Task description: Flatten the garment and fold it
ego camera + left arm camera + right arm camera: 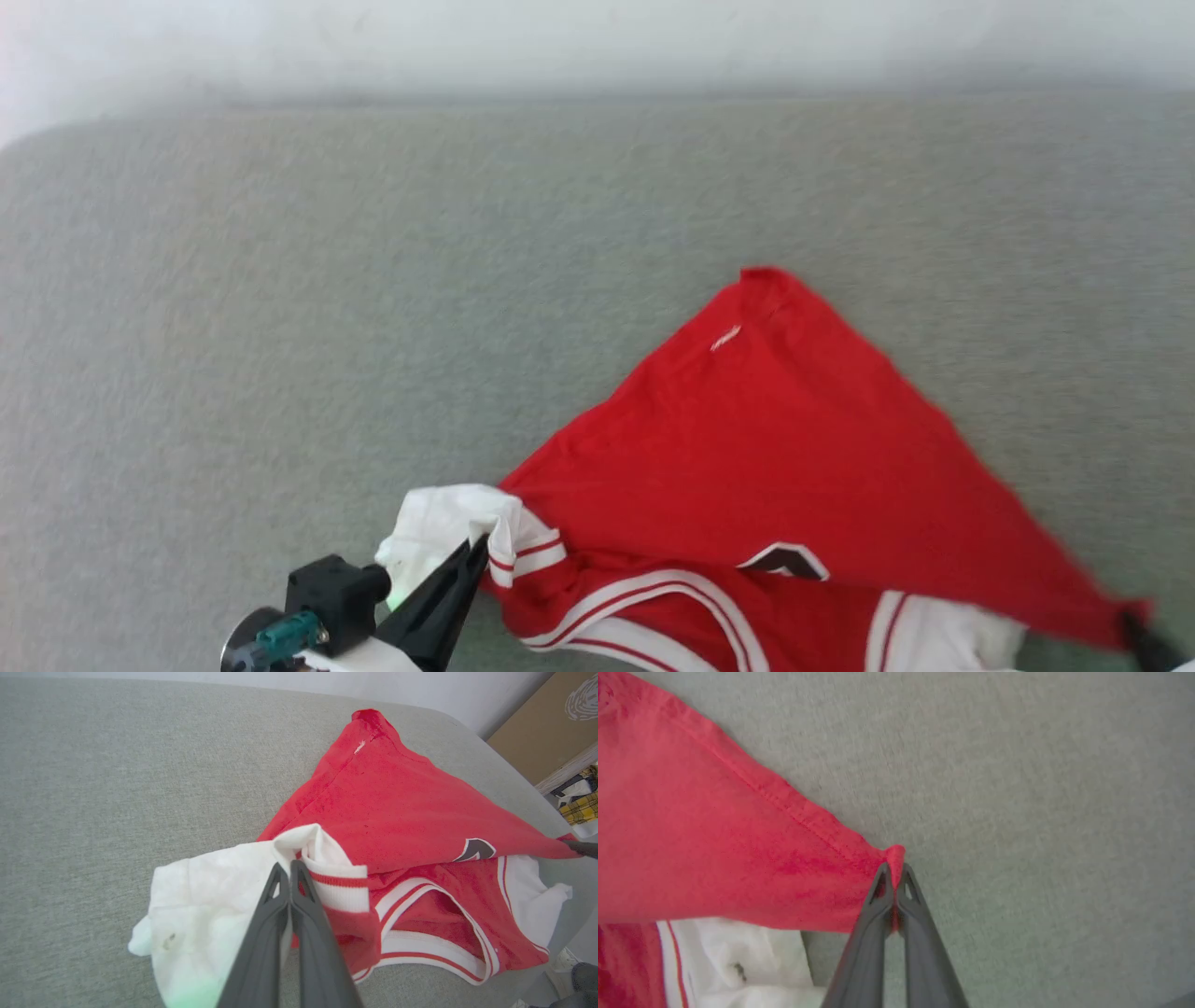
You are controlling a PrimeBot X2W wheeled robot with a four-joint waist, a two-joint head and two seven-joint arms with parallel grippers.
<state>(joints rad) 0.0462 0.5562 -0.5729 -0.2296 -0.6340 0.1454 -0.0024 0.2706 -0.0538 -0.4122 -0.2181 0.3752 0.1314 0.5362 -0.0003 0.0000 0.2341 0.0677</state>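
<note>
Loosely triangular thin red garment (766, 439), grey surface (373, 280), perhaps felt.

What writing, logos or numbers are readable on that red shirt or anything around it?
No readable words or numbers anywhere.
Small white mark on the bright red jersey shirt with white sleeves: too blurred to read.
Black-and-white emblem on the shirt: partly hidden by a fold, no letters visible.
White swirl on the brown cardboard panel: a scribble, not text.

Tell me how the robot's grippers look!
The left gripper and right gripper each have two long, dark grey fingers tapering to thin tips, with triangular holes near the ends. Behind the left one sit a black mount and a teal connector.
</note>
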